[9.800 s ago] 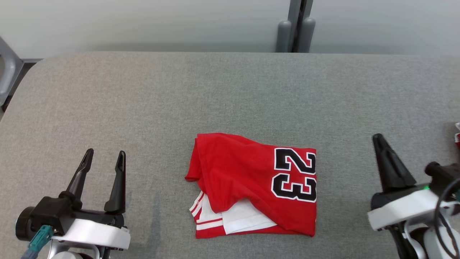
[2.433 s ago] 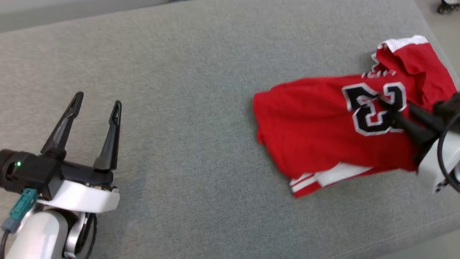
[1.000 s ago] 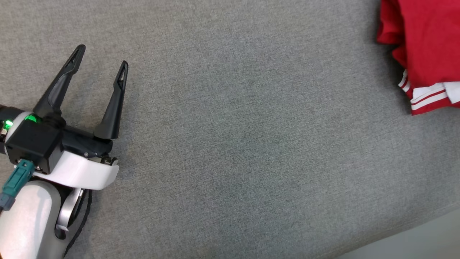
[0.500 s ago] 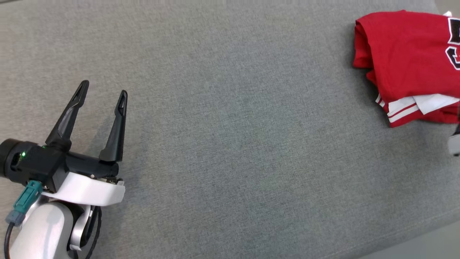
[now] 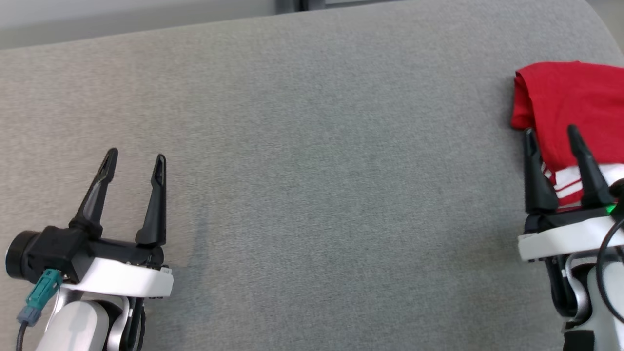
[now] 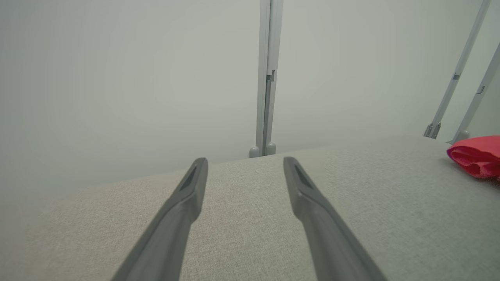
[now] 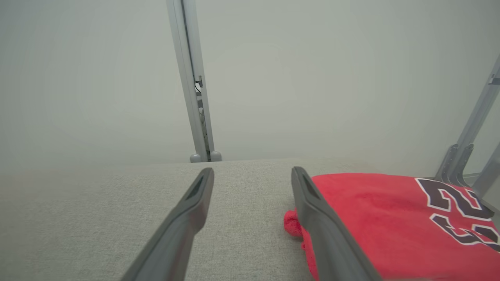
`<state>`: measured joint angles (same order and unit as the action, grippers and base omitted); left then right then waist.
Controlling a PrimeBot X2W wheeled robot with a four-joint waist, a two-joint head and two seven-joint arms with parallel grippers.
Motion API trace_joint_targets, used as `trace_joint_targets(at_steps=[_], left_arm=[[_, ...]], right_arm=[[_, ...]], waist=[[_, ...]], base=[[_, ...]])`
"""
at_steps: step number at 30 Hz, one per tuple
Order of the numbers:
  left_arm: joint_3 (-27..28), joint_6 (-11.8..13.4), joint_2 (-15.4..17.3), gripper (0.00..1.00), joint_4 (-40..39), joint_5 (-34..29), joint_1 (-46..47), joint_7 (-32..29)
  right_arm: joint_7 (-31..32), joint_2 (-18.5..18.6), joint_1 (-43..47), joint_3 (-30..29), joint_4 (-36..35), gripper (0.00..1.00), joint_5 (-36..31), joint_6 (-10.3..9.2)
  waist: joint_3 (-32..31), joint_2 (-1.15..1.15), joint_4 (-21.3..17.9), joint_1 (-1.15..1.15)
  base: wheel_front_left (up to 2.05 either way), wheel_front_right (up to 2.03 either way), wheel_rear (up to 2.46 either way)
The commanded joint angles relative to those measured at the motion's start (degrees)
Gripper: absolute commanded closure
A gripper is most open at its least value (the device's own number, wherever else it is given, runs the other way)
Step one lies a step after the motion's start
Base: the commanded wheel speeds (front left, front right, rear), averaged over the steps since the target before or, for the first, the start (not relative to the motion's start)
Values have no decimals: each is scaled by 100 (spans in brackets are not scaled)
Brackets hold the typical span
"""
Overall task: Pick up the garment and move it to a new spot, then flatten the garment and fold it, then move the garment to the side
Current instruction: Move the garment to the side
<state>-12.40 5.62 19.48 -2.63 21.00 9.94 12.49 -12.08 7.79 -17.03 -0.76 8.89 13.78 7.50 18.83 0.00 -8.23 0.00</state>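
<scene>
The garment (image 5: 570, 102) is a red T-shirt, folded, lying near the right end of the grey padded table (image 5: 312, 146); a white sleeve edge with red stripes shows at its near side. The right wrist view shows the garment (image 7: 390, 218) with a black "23" printed on it. My right gripper (image 5: 551, 136) hovers open over the garment's near left corner, holding nothing. My left gripper (image 5: 134, 161) is open and empty at the table's left side, far from the shirt. In the left wrist view the garment (image 6: 474, 158) is a red bundle at the far right.
A pale wall with a grey vertical post (image 6: 266, 78) stands behind the table. Slanted grey frame legs (image 6: 457, 78) rise beyond the right end. The table's rounded right corner (image 5: 597, 24) is close to the garment.
The head camera has swung, so the whole picture shifted. My right gripper has come into view beside the garment, which lies released and folded. The left gripper stays open but has moved sideways.
</scene>
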Motion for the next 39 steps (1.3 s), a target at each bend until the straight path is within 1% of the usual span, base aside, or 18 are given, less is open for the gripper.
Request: trace_joint_targets(at_steps=[1,9,12,16,26,33,39], left_arm=[[29,31,6,0,50,39,-70,37],[204,125,-137,0,252,224,-406,165],[284,156,-165,0,316,277,-577,193],[302,137,-190,0,384,323,-831,215],[166,201,-138,0,425,267,-1375,130],[63,253,-96,0,365,266,-1722,-14],[-16,256,-73,0,275,275,-1914,-98]], right_arm=[[17,6,98,47,-57,0,16,0],[117,-94,437,425,-179,0,46,0],[155,-90,550,514,-167,0,33,0],[199,-81,733,558,-158,0,21,0],[384,13,1296,383,-262,0,-9,0],[526,-56,1743,128,-445,0,-72,0],[635,-91,2019,1,-619,0,-109,0]], waist=[[-182,0,199,0],[-588,0,612,0],[-743,0,718,0],[-969,0,817,0],[-1551,0,842,0],[-1881,0,820,0],[-2000,0,809,0]], base=[[0,0,0],[0,0,0],[0,0,0],[0,0,0],[0,0,0],[0,0,0],[0,0,0]])
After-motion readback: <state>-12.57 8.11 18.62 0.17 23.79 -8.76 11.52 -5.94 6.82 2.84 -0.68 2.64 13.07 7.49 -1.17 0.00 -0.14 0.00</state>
